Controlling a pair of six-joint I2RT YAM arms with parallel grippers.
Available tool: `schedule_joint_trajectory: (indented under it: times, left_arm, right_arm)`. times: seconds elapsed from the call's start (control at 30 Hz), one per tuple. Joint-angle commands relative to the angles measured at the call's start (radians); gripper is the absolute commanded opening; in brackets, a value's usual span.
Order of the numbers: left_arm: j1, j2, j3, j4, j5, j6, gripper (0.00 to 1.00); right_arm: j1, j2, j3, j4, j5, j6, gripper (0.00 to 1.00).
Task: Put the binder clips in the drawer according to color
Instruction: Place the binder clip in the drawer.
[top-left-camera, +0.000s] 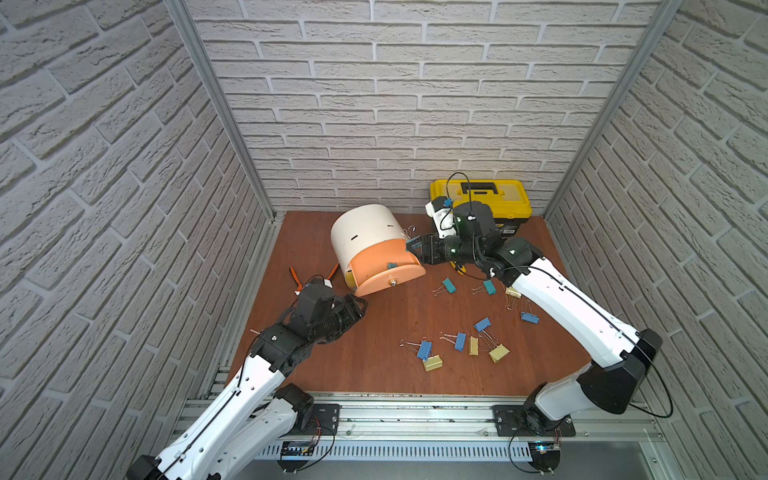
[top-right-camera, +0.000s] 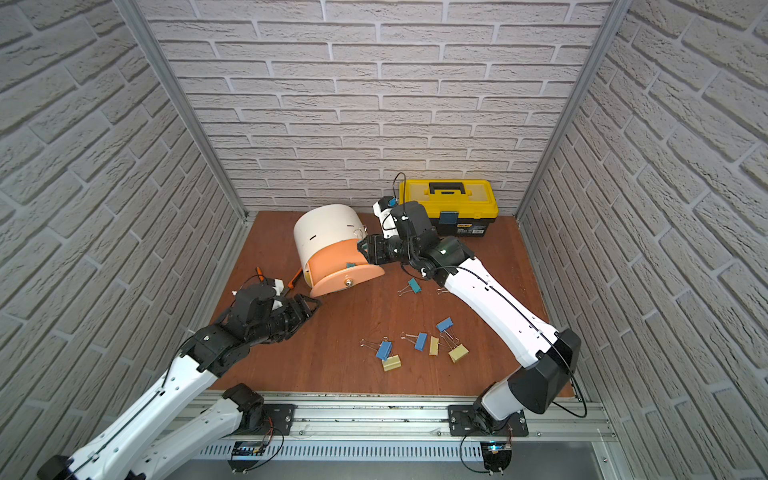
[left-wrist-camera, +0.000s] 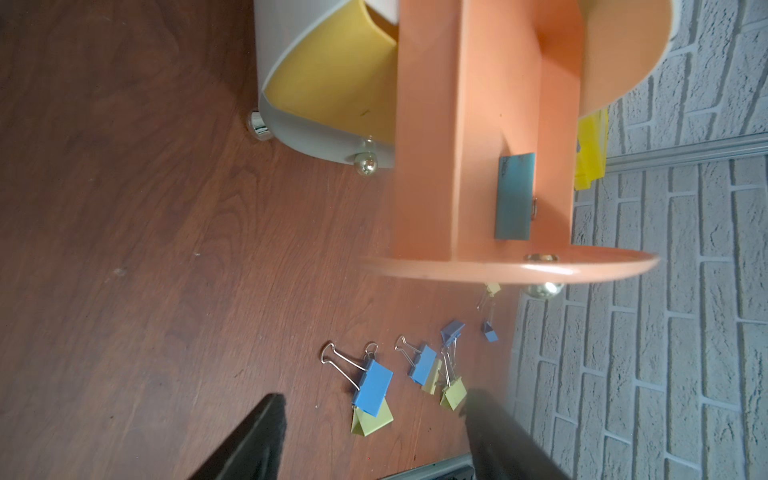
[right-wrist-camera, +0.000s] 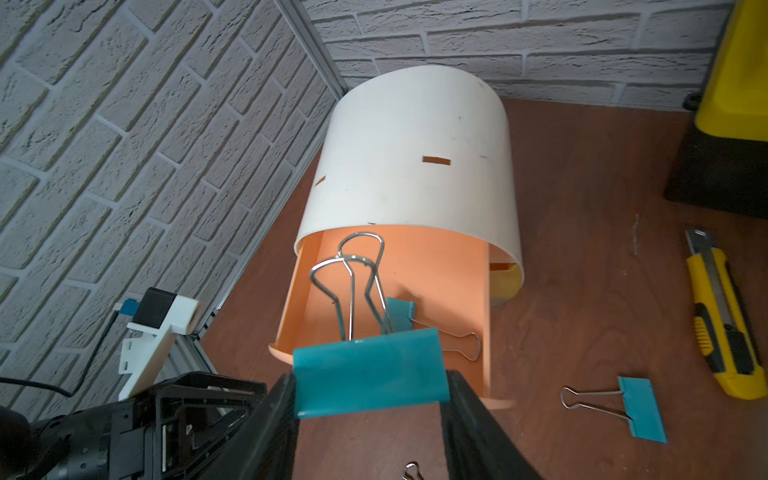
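Note:
The white round-topped drawer (top-left-camera: 365, 232) stands at the back with its peach top drawer (top-left-camera: 382, 266) pulled out. One teal binder clip (right-wrist-camera: 401, 309) lies inside it. My right gripper (right-wrist-camera: 370, 386) is shut on another teal binder clip (right-wrist-camera: 370, 370), held over the open drawer's edge with its wire handles pointing into the drawer. Teal (top-left-camera: 449, 286), blue (top-left-camera: 424, 350) and pale yellow (top-left-camera: 498, 353) clips lie scattered on the table. My left gripper (top-left-camera: 359, 305) hangs open and empty just in front of the drawer face.
A yellow-black toolbox (top-left-camera: 482, 199) stands against the back wall behind my right wrist. A yellow utility knife (right-wrist-camera: 723, 316) lies on the table beside the cabinet. Orange-handled pliers (top-left-camera: 295, 276) lie left of it. Brick walls close in three sides.

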Motion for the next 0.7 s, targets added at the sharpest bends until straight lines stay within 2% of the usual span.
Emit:
schedule_joint_trajectory:
  times: [0.0, 0.3, 0.47, 0.67]
  left_arm:
    - [-0.006, -0.073, 0.003, -0.090, -0.049, -0.014, 0.73]
    - [-0.004, -0.211, -0.023, -0.193, -0.110, -0.051, 0.73]
    - [-0.003, -0.233, -0.025, -0.209, -0.127, -0.056, 0.74]
    - [0.005, -0.223, -0.024, -0.201, -0.123, -0.057, 0.74]
  right_arm:
    - [0.043, 0.039, 0.065, -0.006, -0.051, 0.016, 0.44]
    - [0.082, 0.131, 0.120, -0.006, -0.028, 0.009, 0.47]
    - [0.084, 0.162, 0.136, -0.013, -0.008, -0.006, 0.50]
    - [0.084, 0.194, 0.172, -0.017, -0.001, -0.018, 0.59]
